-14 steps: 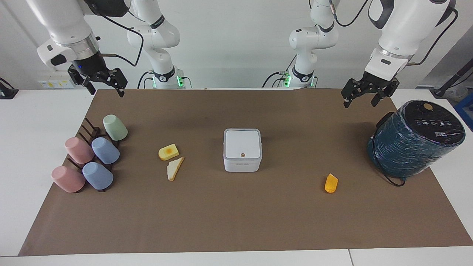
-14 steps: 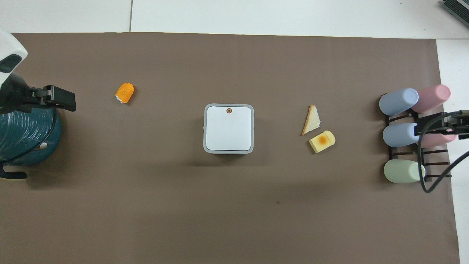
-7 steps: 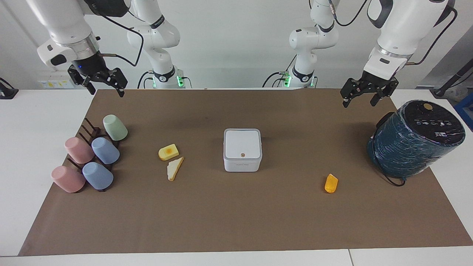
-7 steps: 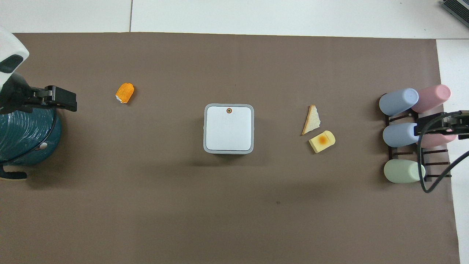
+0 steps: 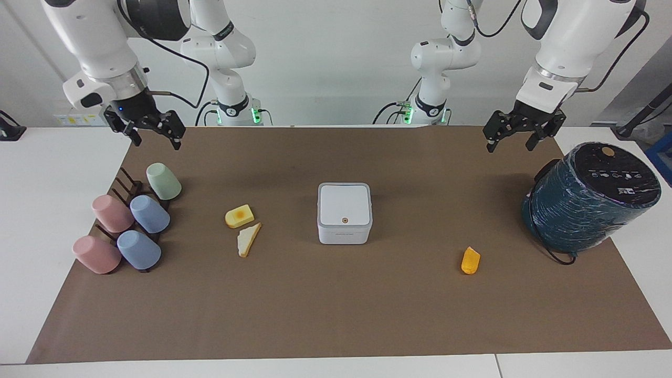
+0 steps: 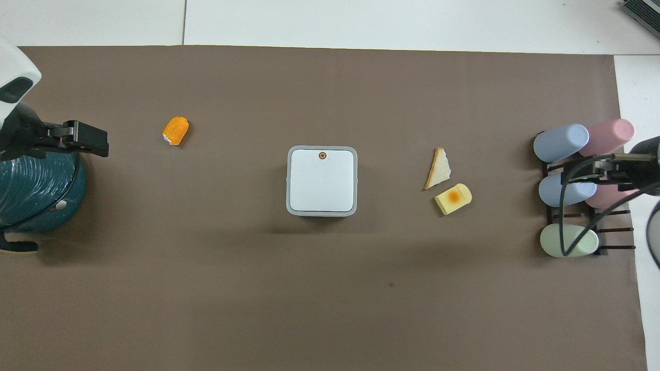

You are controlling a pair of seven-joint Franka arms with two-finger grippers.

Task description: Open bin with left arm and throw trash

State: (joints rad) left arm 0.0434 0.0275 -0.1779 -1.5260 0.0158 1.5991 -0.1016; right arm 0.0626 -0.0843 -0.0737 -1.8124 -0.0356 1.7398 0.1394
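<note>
A: We see the bin [image 5: 344,212] at the middle of the brown mat [image 5: 336,315], lid down flat, its orange dot on the edge farthest from the robots.

B: And the trash, taken from the bin? We count three pieces, all lying on the mat and none touching the bin. The yellow block [image 5: 239,216] lies toward the right arm's end, about level with the bin. The bread triangle [image 5: 248,239] is just beside the block, a little farther from the robots. The orange wedge [image 5: 470,260] lies toward the left arm's end, farther from the robots than the bin.

A: We find the left gripper [image 5: 517,137] up in the air over the mat's edge, toward the left arm's end from the bin, its fingers spread with nothing between them. The dark teal cylinder [image 5: 590,197] stands at that end too.

B: The right gripper [image 5: 156,135] hangs over the mat's edge at the right arm's end from the bin, fingers likewise apart and bare (a cable trails from its wrist). Under it, the pastel cups [image 5: 128,223] lie on their dark rack [image 5: 126,184].
</note>
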